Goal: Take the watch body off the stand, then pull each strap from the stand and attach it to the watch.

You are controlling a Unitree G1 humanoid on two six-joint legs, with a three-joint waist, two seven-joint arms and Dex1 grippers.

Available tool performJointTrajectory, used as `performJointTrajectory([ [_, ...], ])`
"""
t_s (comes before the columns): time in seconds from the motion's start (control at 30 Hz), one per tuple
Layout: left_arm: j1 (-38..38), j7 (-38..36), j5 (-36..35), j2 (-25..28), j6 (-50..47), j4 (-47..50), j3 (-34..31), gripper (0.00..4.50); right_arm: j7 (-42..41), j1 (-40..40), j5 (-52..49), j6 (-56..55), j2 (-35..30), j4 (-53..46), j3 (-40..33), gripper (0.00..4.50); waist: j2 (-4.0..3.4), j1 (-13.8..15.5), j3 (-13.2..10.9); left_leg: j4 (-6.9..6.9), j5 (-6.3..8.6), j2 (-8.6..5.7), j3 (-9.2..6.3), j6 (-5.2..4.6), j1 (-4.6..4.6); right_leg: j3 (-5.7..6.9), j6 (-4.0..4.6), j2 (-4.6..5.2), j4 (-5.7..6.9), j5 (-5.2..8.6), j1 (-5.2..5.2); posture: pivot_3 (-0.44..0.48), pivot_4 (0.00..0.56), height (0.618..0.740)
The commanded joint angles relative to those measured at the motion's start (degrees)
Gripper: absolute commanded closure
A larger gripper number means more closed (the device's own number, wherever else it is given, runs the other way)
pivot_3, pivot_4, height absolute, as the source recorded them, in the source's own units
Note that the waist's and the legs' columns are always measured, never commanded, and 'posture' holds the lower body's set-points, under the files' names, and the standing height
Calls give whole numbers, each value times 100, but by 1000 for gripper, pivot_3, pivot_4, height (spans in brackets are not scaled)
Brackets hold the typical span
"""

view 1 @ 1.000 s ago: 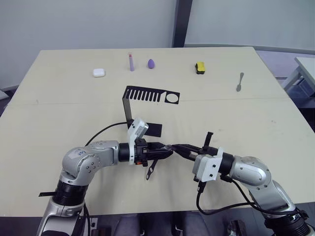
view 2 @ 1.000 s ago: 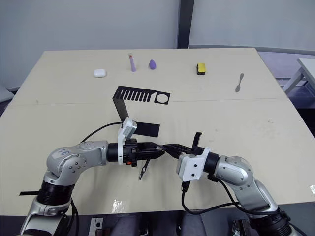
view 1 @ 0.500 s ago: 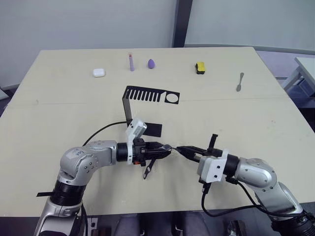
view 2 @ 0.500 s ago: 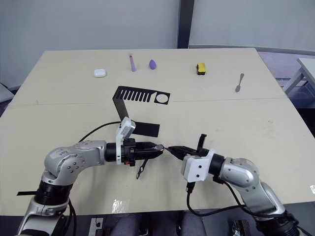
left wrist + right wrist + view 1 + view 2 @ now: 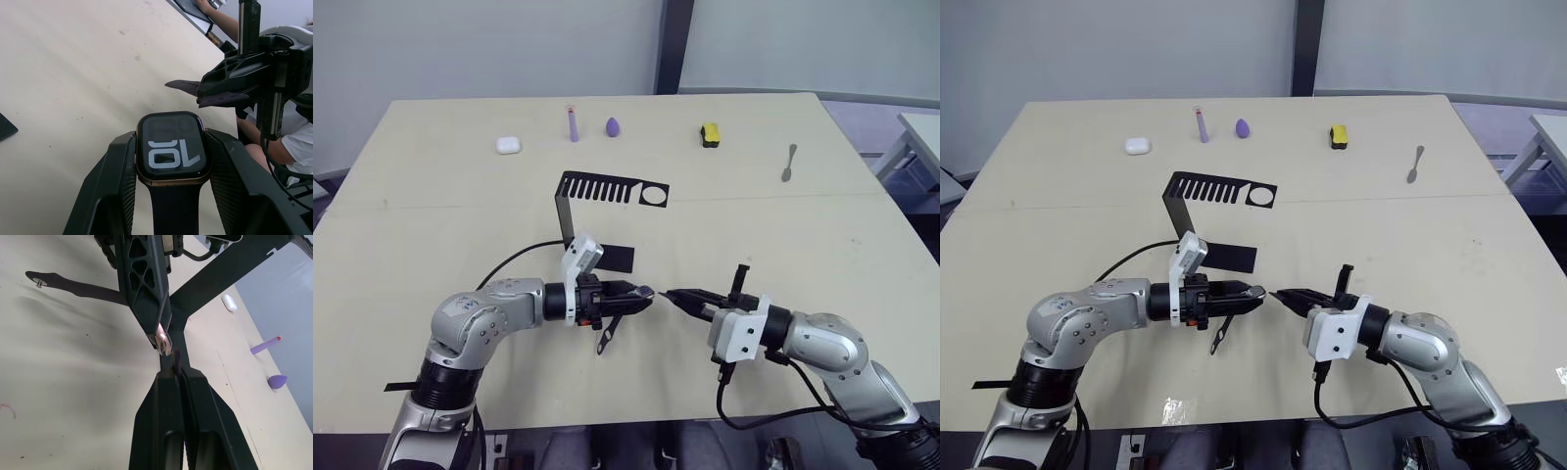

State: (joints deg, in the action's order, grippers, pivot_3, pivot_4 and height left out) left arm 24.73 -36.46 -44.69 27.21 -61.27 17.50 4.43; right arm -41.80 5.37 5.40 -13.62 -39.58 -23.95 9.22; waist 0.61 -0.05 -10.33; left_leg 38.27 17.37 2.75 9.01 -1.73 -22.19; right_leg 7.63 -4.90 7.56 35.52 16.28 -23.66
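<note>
A: Where's everything sitting?

B: The watch body [image 5: 170, 147] is off the stand [image 5: 607, 201], clamped by its two side edges between the fingers of the left gripper [image 5: 641, 294], above the table [image 5: 822, 225] in front of the stand's foot. One strap [image 5: 608, 335] is already on it and dangles from the case toward the tabletop.

A: And the other side?

B: The right gripper [image 5: 677, 297] is closed flat on the second strap [image 5: 188, 84], whose free tip sticks out past the fingertips, pointing at the watch's open end. There's a small gap between tip and case.

A: How do they handle, you reckon?

B: The case looks light, rigid and smooth-rimmed, likely to slip or twist if squeezed off-centre. Gripping the side edges keeps the end slot free, and the glass face is best left untouched. The strap looks thin and floppy. It would buckle if pushed from far back, so a hold close to the mating end seems right.
</note>
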Motion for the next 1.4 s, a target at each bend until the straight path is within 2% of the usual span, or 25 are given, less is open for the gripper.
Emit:
performJointTrajectory([
  [0.03,15,-67,-22,-4,83,119,-55,2893,-32,27,-60,-70,77,-77,74,4500,0,-1,0,0,0,0,0,0,0,0,0,0,0,0,0,0,150,740],
  [1.4,-27,-78,-17,-9,80,152,-7,2893,189,-22,70,-370,136,108,-47,4500,0,-1,0,1,0,0,0,0,0,0,0,0,0,0,0,0,150,740],
])
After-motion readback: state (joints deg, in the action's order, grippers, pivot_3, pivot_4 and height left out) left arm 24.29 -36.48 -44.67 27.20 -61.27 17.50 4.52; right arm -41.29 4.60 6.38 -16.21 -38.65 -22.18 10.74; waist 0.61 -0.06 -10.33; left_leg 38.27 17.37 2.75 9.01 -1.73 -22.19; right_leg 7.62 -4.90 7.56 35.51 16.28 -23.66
